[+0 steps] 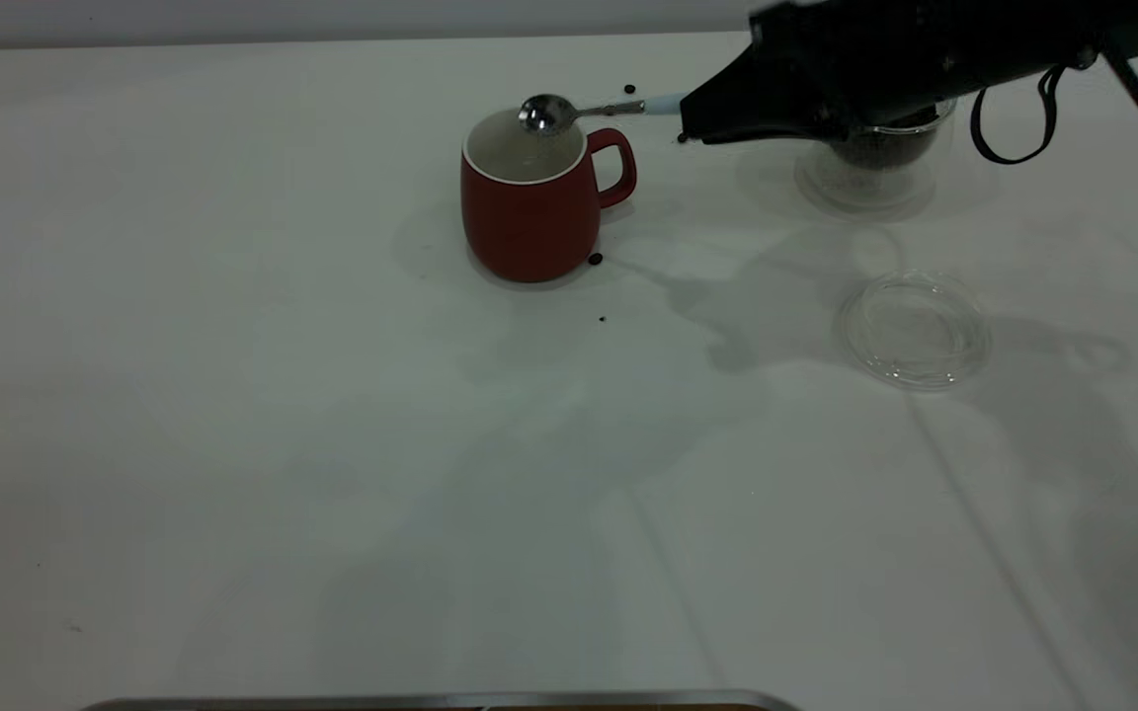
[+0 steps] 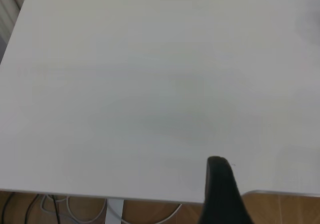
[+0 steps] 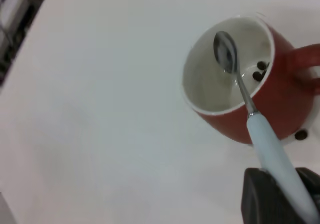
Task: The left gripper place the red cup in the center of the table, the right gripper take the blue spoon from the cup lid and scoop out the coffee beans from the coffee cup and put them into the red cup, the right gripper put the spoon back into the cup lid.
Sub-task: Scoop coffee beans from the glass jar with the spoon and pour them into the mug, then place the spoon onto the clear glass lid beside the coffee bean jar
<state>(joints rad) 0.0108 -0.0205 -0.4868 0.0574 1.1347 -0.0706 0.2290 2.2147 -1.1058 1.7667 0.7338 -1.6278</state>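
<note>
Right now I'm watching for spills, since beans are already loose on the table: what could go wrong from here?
The spoon sits over the far rim of the red cup, held by the right gripper. Its bowl looks empty; only a few beans lie inside. More may bounce out, like the stray bean at the cup's base. Swinging back, the arm could clip the coffee cup beneath it.

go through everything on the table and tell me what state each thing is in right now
red cup: upright mid-table, a few beans inside.
spoon: held over the red cup's mouth, bowl looks empty.
right gripper: shut on the spoon's handle.
coffee cup: upright, uncovered, beans inside, partly hidden by the arm.
cup lid: flat on the table, nothing on it.
loose beans: scattered on the table near the red cup.
left gripper: off to the side over bare table.
</note>
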